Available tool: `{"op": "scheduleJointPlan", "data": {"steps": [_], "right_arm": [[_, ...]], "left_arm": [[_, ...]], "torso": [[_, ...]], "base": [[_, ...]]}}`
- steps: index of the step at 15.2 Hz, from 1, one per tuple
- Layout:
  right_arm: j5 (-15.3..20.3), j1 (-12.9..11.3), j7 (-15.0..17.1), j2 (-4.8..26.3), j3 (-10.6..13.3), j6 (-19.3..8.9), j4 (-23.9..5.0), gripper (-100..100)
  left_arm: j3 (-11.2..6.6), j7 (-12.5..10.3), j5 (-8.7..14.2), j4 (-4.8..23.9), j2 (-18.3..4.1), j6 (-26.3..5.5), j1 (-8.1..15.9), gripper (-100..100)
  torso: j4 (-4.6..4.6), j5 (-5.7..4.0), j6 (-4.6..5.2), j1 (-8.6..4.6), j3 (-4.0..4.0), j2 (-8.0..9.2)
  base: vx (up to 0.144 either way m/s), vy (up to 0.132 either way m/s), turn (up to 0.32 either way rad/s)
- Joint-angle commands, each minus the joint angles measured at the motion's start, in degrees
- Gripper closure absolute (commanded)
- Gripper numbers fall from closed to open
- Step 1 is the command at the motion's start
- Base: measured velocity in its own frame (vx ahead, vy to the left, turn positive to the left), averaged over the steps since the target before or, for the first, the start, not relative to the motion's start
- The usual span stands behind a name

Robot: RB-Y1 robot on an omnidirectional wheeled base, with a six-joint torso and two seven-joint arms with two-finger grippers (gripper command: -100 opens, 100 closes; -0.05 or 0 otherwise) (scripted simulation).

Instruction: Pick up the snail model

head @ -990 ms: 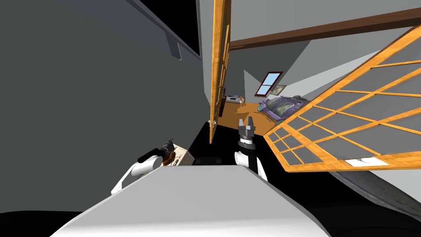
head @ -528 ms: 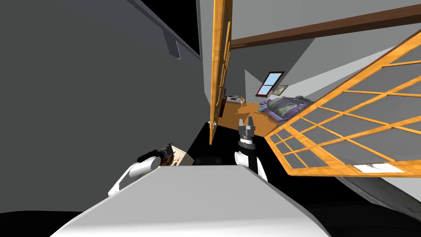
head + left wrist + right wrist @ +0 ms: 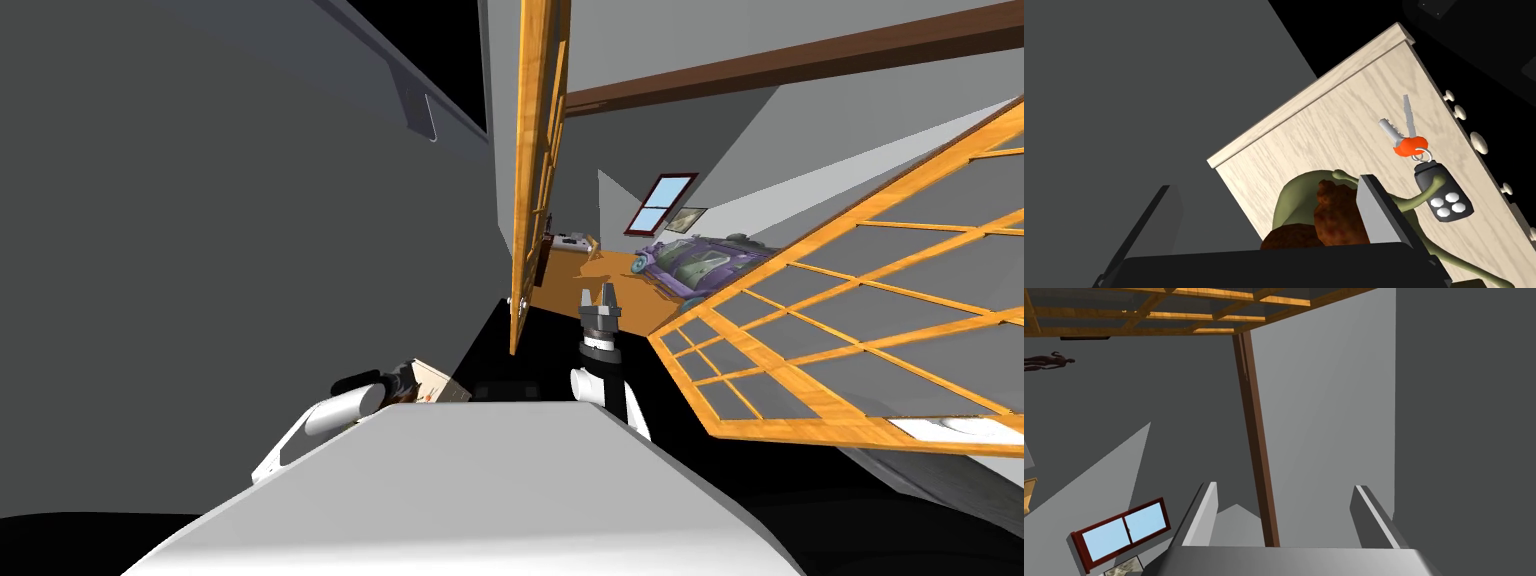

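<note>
The snail model (image 3: 1324, 210), olive green with a brown shell, lies on the pale wood top of a small cabinet (image 3: 1334, 120). My left gripper (image 3: 1267, 182) is open above it. One light finger (image 3: 1376, 210) hovers beside the shell, and the other, dark finger (image 3: 1151, 225) stands well clear of the snail. From the head camera the left gripper (image 3: 400, 380) sits low at the cabinet (image 3: 445, 382), beside a grey wall. My right gripper (image 3: 598, 296) points forward at the doorway, open with nothing between its fingers (image 3: 1201, 513).
A set of keys with an orange head and a black fob (image 3: 1424, 165) lies on the cabinet top just beyond the snail. An orange lattice door (image 3: 530, 180) stands ahead, and a second lattice panel (image 3: 860, 330) slants at the right. A black area lies below them.
My left arm has drawn back slightly toward me, low beside the cabinet. The whole head view has drifted a little, so the lattice panel at the right sits lower. The right arm is unmoved.
</note>
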State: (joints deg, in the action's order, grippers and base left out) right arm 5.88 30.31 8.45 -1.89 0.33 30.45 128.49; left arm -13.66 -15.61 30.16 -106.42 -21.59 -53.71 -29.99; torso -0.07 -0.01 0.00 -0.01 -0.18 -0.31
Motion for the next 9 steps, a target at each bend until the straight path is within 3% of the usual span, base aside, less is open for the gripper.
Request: {"op": "scheduleJointPlan", "data": {"steps": [1,3,9], "right_arm": [[0.00,0.00,0.00,0.00,0.00,0.00,0.00,0],[0.00,0.00,0.00,0.00,0.00,0.00,0.00,0],[0.00,0.00,0.00,0.00,0.00,0.00,0.00,0]], "left_arm": [[-0.50,-0.98,0.74,0.91,-0.45,-2.86,0.14,-100],[-0.50,-0.98,0.74,0.91,-0.45,-3.94,0.14,-100],[-1.71,-2.62,3.08,3.80,-1.68,-11.18,0.17,-100]], "torso": [[0.00,0.00,0.00,0.00,0.00,0.00],[0.01,0.00,0.00,0.01,0.02,0.03],[0.00,0.01,-0.01,0.05,0.00,0.00]], "base": [[0.061,-0.010,0.023],[0.052,-0.008,0.018],[0.066,0.002,0.026]]}}
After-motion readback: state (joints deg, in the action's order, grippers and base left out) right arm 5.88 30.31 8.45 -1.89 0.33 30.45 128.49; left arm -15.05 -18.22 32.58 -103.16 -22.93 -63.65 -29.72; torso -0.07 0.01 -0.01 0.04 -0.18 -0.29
